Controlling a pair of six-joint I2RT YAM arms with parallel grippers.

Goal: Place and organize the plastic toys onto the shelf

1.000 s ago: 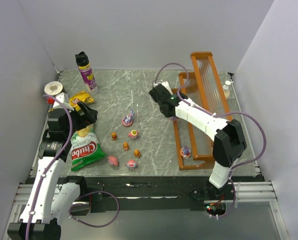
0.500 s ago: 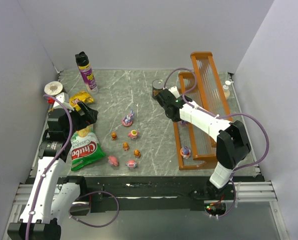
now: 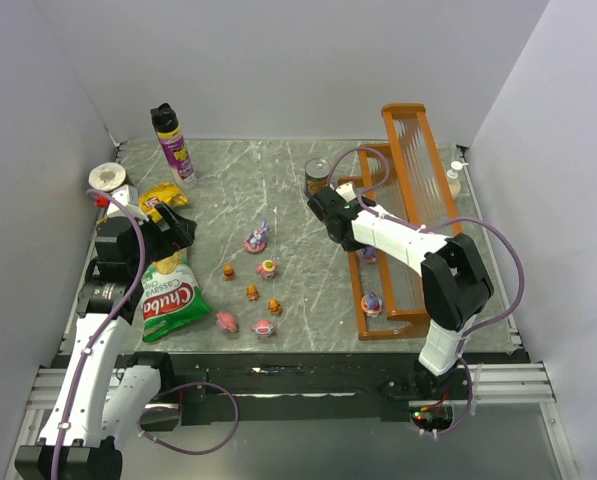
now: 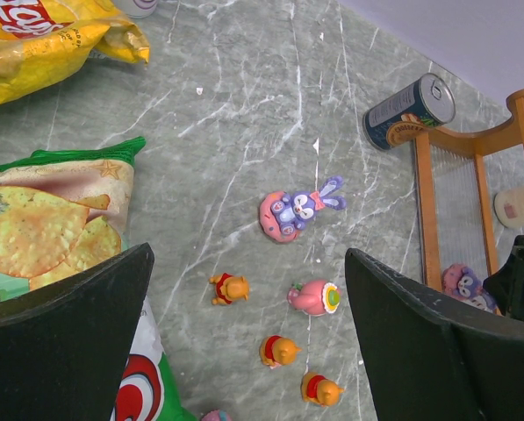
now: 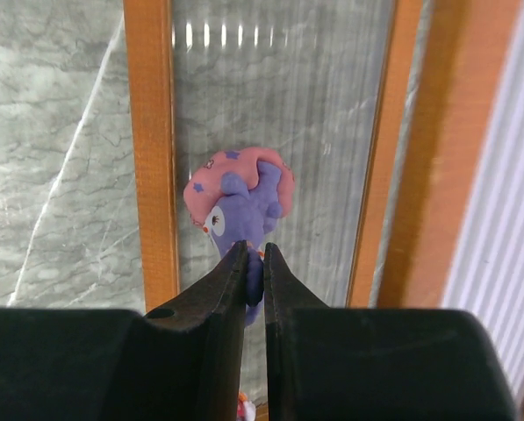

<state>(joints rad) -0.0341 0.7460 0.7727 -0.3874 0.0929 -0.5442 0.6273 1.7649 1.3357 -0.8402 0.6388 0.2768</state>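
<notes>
Over the lowest tier of the shelf (image 3: 403, 108) lies the risk as we judge it. The channel between its orange rims is narrow, so a release made off-centre or too high could land the toy on a rim, topple it on the ribbed panel, or spill it onto the counter (image 3: 278, 190). The right arm (image 3: 398, 240) stretches up and left across the shelf's front, wrist bent down over that tier, near the can (image 3: 318, 175). The left arm (image 3: 108, 300) is folded back above the green bag (image 3: 166, 300). The right claw (image 5: 254, 250) is pinched narrow on an ear of a purple toy (image 5: 244, 189) above the panel; we cannot tell whether the toy touches it. The left claw (image 4: 248, 263) gapes wide, holding nothing. A second toy (image 3: 372, 301) sits at the tier's near end, and several loose toys (image 3: 251, 292) wait on the counter.
</notes>
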